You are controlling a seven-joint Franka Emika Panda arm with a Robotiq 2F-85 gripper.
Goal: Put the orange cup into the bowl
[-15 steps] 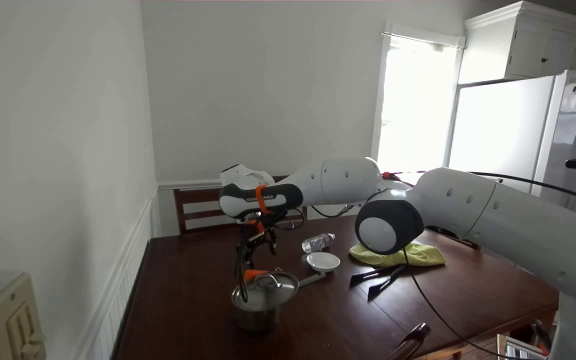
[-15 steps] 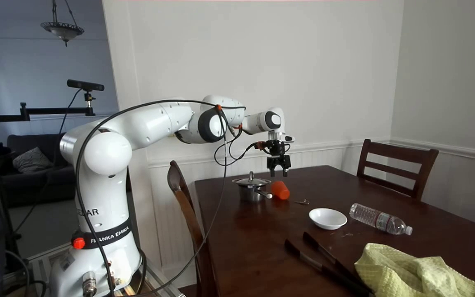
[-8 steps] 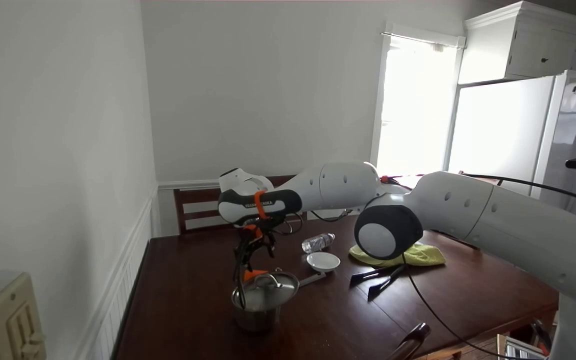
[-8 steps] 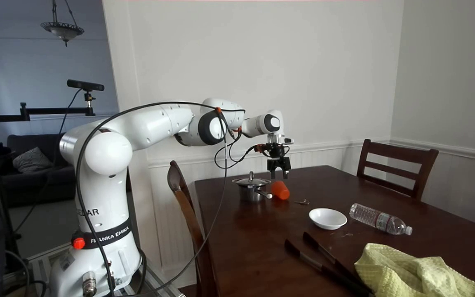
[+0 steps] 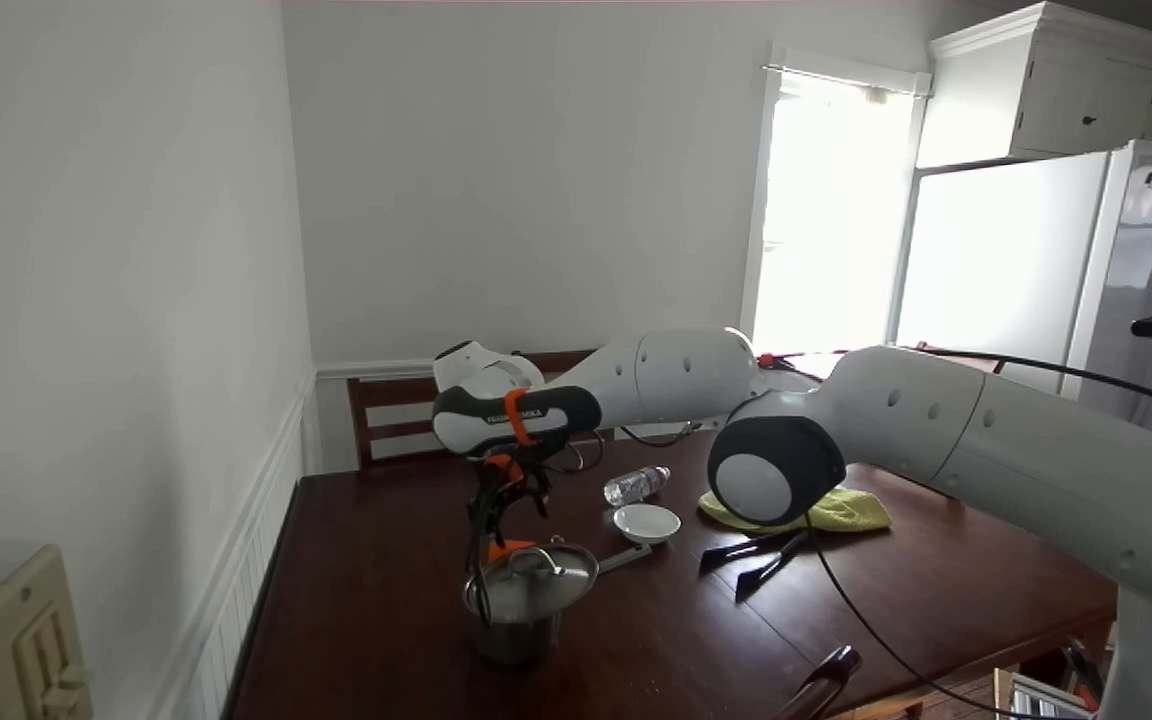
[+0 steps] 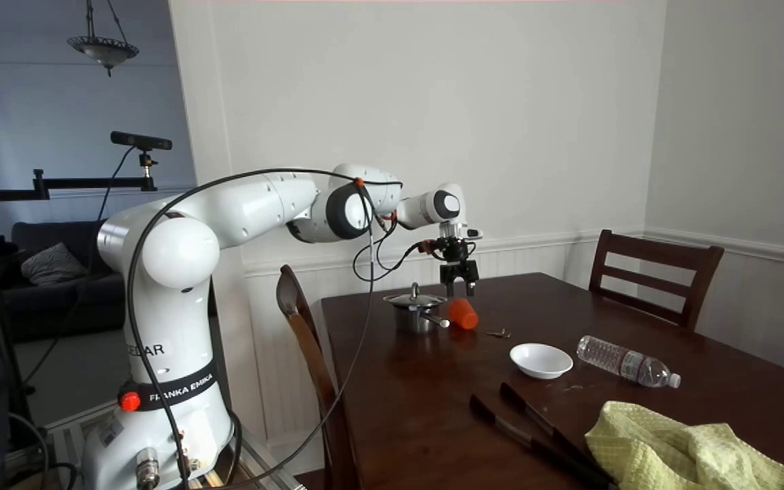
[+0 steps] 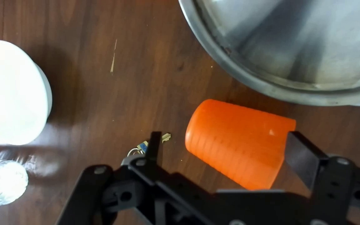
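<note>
The orange cup (image 6: 463, 314) lies on its side on the dark table, beside the pot. In the wrist view the cup (image 7: 239, 143) has its closed end toward the left and its wider end toward the right finger. In an exterior view the cup (image 5: 508, 550) is mostly hidden behind the pot. My gripper (image 7: 225, 137) is open, with the cup showing between its fingers. In an exterior view the gripper (image 6: 460, 290) points down, just above the cup and apart from the table. The white bowl (image 6: 542, 361) stands upright and empty; it also shows in the wrist view (image 7: 11, 90).
A lidded silver pot (image 5: 526, 590) stands close beside the cup, its handle (image 5: 624, 559) pointing toward the bowl. Keys (image 6: 501, 333) lie between cup and bowl. A plastic bottle (image 6: 627, 361) lies beyond the bowl. Black tongs (image 6: 535, 435) and a yellow cloth (image 6: 691, 442) lie nearer the camera.
The arm and open gripper have come down a little toward the cup. The cup, bowl and pot have not moved.
</note>
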